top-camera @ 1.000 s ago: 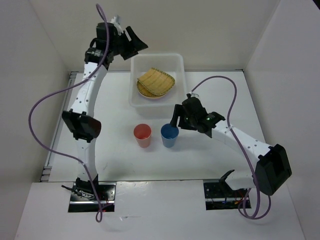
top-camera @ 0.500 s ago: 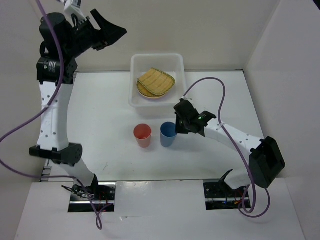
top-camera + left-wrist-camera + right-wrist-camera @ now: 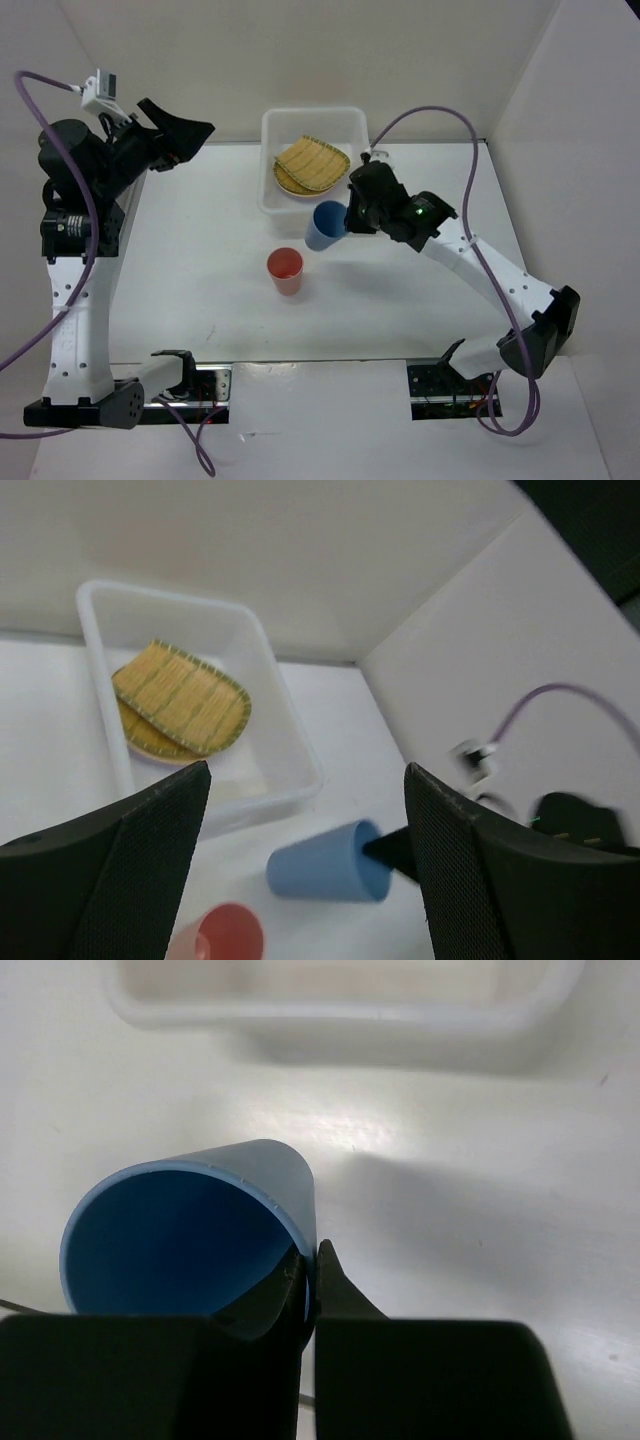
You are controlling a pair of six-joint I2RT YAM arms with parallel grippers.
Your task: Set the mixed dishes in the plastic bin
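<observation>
Right gripper (image 3: 346, 222) is closed on the rim of the blue cup (image 3: 326, 225), one finger inside the mouth and one outside, as the right wrist view confirms. The cup is tipped well over toward its side, just near of the plastic bin (image 3: 315, 111) and outside its near wall. The cup is fully clear of the table. The red cup (image 3: 285, 270) stands upright on the table, near and slightly left of the blue one, not touching it. Inside the bin a squarish woven tray (image 3: 312, 162) lies on top of other round dishes, mostly hidden. Left gripper (image 3: 198, 140) is raised at the far left, well apart from the bin, its jaws spread wide and holding nothing.
</observation>
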